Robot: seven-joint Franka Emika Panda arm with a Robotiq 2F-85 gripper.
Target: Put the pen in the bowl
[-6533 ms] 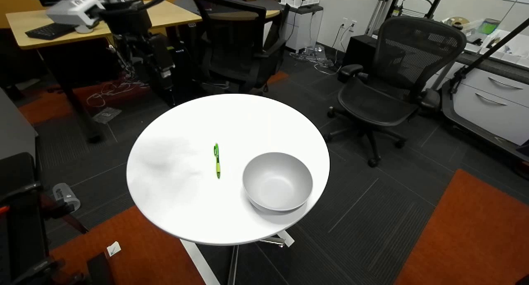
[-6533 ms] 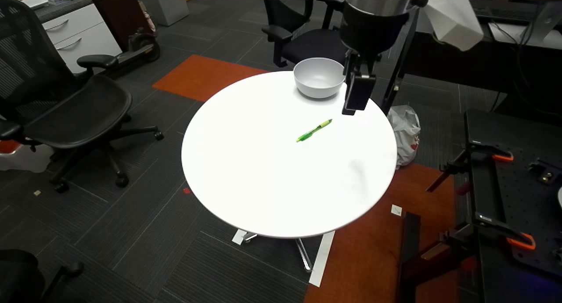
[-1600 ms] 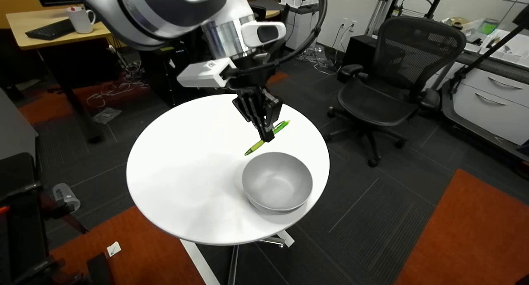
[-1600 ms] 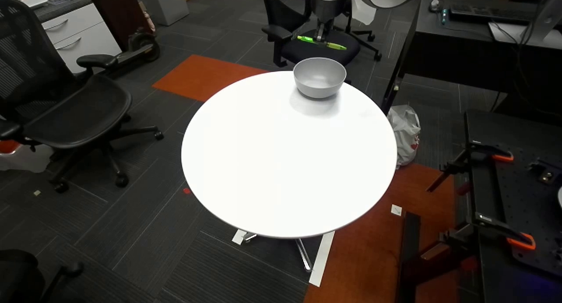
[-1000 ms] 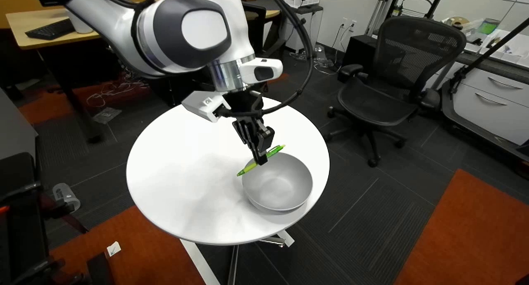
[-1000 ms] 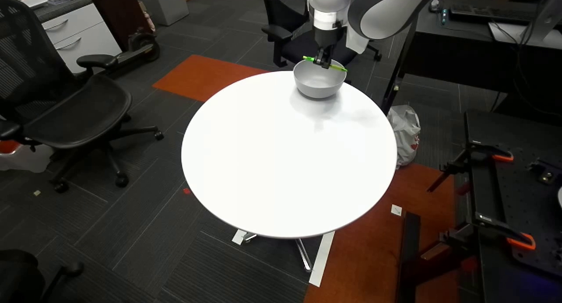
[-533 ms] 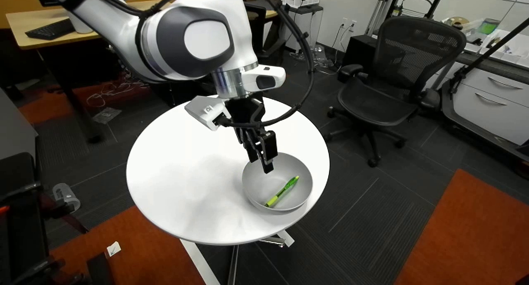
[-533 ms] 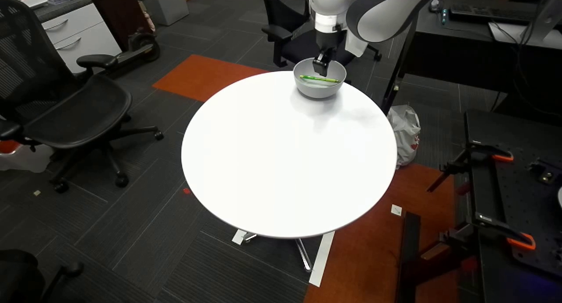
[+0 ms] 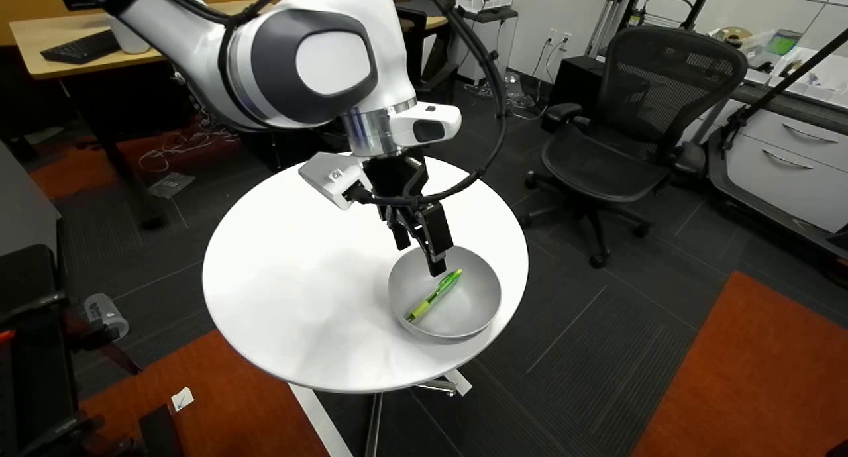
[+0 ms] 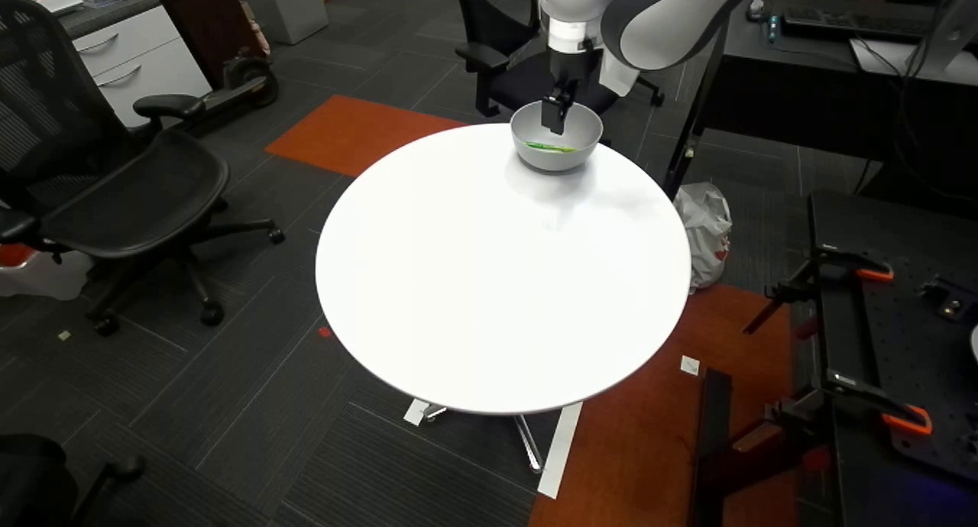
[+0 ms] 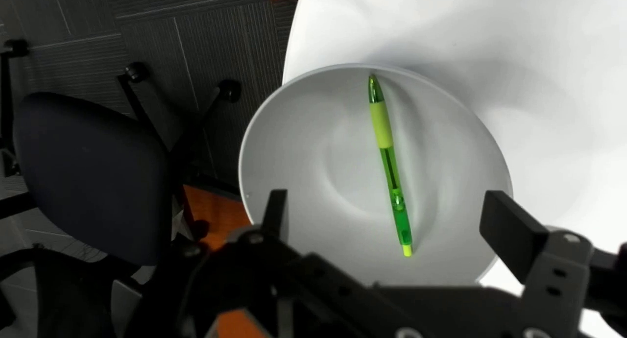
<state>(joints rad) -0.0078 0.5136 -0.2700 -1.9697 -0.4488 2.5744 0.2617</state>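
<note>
The green pen (image 9: 435, 295) lies inside the light grey bowl (image 9: 474, 311), leaning against its inner wall. The bowl stands upright near the edge of the round white table (image 9: 291, 278). In an exterior view the pen (image 10: 548, 147) is partly seen over the rim of the bowl (image 10: 556, 160). My gripper (image 9: 420, 258) is above the bowl with its fingers apart and empty. In the wrist view my gripper (image 11: 385, 193) is wide open, and the whole pen (image 11: 381, 127) shows in the bowl (image 11: 303, 147), touching neither finger. The gripper covers the bowl's near rim there.
A black office chair (image 9: 642, 112) stands on the floor beyond the table. Another dark chair (image 11: 93, 176) is close to the bowl's side of the table. A black bench with orange-tipped clamps (image 10: 905, 420) stands beside the table.
The pen went from the table, held in my gripper, to over the bowl. My gripper opened and the pen dropped in. Since half a second ago the pen shifted inside the bowl and the fingers spread wider.
</note>
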